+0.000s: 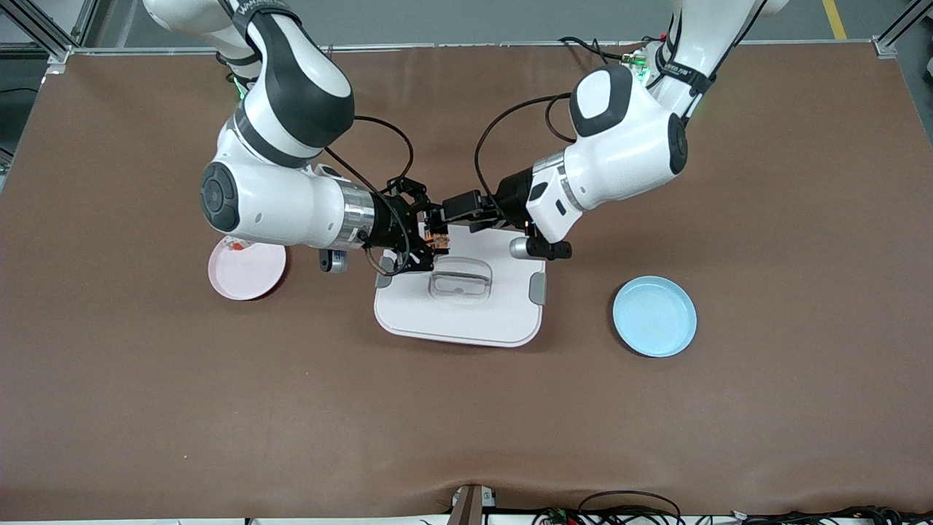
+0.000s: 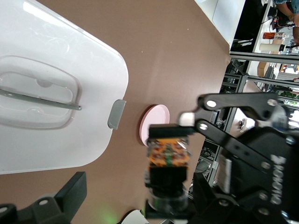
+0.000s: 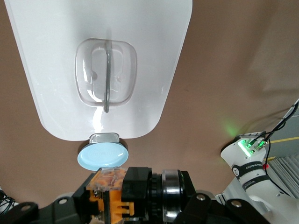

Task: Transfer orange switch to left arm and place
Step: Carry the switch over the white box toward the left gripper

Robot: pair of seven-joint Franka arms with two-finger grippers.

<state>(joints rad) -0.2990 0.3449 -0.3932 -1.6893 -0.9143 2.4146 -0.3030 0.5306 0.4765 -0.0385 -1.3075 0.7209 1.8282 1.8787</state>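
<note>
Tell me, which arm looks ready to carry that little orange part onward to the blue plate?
Probably the left. The right hand is shut on the orange switch above the box; the left hand waits open beside it, and its arm comes from the blue plate's end.

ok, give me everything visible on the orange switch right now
The orange switch is a small part with a black body, an orange translucent block at one end showing copper contacts, and a round, metal-ringed end. It lies sideways in the air, clamped in the right claw, over the edge of the white box that is farther from the front camera. The left claw, open, meets it at the metal-ringed end; contact cannot be told.
</note>
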